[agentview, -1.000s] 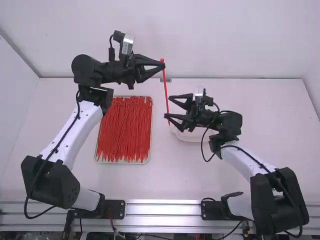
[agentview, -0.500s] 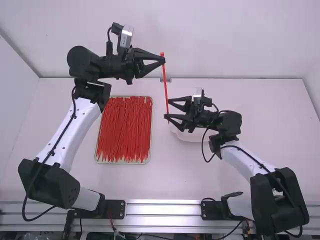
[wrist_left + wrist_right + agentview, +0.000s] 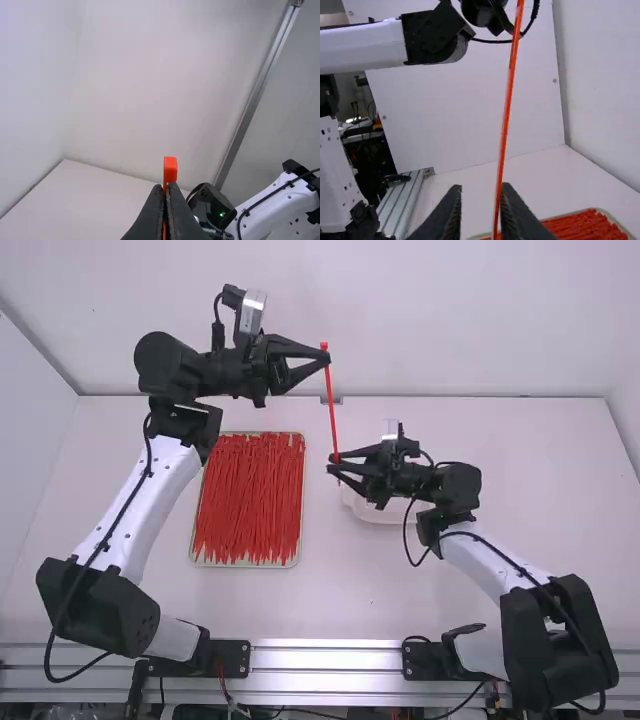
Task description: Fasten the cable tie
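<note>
High view: left gripper is clenching the cable tie by its head, above the tray — right gripper is bracketing the tail, jaws unclamped. Next, likely: clamp, then open left gripper.

1. Stretching white beneath both arms as a table.
2. Carrying a shallow tray left of the middle, heaped with red cable ties.
3. Bearing a small clear container just right of the tray, apart from it.
</note>
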Robot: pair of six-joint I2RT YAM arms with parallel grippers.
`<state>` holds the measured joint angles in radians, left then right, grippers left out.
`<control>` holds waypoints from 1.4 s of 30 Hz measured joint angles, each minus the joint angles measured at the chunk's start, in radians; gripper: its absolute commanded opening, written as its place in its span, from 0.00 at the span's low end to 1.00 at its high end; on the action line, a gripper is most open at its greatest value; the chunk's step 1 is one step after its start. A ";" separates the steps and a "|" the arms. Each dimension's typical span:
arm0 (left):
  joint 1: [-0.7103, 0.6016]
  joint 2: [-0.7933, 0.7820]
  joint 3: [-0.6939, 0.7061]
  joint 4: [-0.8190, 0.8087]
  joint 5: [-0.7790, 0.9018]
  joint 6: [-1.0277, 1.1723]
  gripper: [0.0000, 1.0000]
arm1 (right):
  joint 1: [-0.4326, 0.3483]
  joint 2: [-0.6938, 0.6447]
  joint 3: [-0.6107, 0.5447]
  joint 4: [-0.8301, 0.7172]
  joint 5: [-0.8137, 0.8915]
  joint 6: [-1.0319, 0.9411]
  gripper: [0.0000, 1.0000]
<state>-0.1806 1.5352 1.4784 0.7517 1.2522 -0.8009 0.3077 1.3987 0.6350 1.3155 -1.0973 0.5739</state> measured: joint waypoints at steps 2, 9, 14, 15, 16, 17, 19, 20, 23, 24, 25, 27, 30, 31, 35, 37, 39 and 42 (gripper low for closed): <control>0.000 0.000 0.000 -0.001 0.000 0.000 0.02 | 0.000 0.000 0.000 0.000 0.000 -0.002 0.00; 0.000 0.000 0.000 -0.019 0.000 0.000 0.02 | 0.000 0.000 0.000 -0.001 -0.012 -0.002 0.00; 0.000 0.000 0.000 -0.024 0.001 0.000 0.02 | 0.000 0.000 0.000 0.001 -0.026 -0.027 0.00; 0.000 0.000 0.000 -0.026 0.001 0.000 0.02 | 0.000 0.000 0.000 0.001 -0.026 -0.036 0.00; 0.000 0.000 0.000 -0.026 0.001 0.000 0.02 | 0.000 0.000 0.000 0.001 -0.026 -0.037 0.00; 0.000 0.000 0.000 -0.027 0.001 0.000 0.04 | 0.000 0.000 0.000 0.001 -0.026 -0.043 0.00; 0.000 0.000 0.000 -0.027 -0.001 0.008 0.09 | -0.007 0.000 0.000 0.000 -0.035 -0.046 0.00; 0.000 0.000 0.000 -0.030 -0.001 0.015 0.15 | -0.013 0.000 0.000 0.000 -0.040 -0.046 0.00; 0.000 0.000 0.000 -0.064 -0.006 0.040 0.73 | -0.035 0.000 0.000 -0.012 -0.049 -0.046 0.00; 0.000 0.000 0.000 -0.076 -0.008 0.046 0.89 | -0.039 0.000 0.000 -0.016 -0.050 -0.048 0.00; 0.000 0.000 0.000 -0.103 -0.010 0.062 0.99 | -0.048 0.000 0.000 -0.029 -0.051 -0.048 0.00; 0.000 0.000 0.000 -0.146 -0.019 0.084 0.99 | -0.063 0.000 0.000 -0.048 -0.052 -0.049 0.00; 0.001 0.000 0.000 -0.216 -0.035 0.135 0.99 | -0.082 0.000 0.000 -0.065 -0.052 -0.050 0.00; 0.004 0.000 0.000 -0.248 -0.043 0.156 0.99 | -0.091 0.000 0.000 -0.071 -0.052 -0.048 0.00; 0.028 0.000 0.000 -0.336 -0.053 0.229 0.99 | -0.124 0.000 0.000 -0.080 -0.055 -0.050 0.00; 0.047 0.000 0.000 -0.374 -0.056 0.256 0.99 | -0.141 0.000 0.000 -0.080 -0.060 -0.048 0.00; 0.071 0.000 0.000 -0.424 -0.057 0.290 0.99 | -0.165 0.000 0.000 -0.089 -0.064 -0.051 0.00; 0.095 0.000 0.000 -0.481 -0.055 0.338 0.99 | -0.193 0.000 0.000 -0.117 -0.061 -0.048 0.00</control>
<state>-0.0856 1.5352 1.4784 0.2710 1.1976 -0.4625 0.1146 1.3987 0.6350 1.1980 -1.1584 0.5259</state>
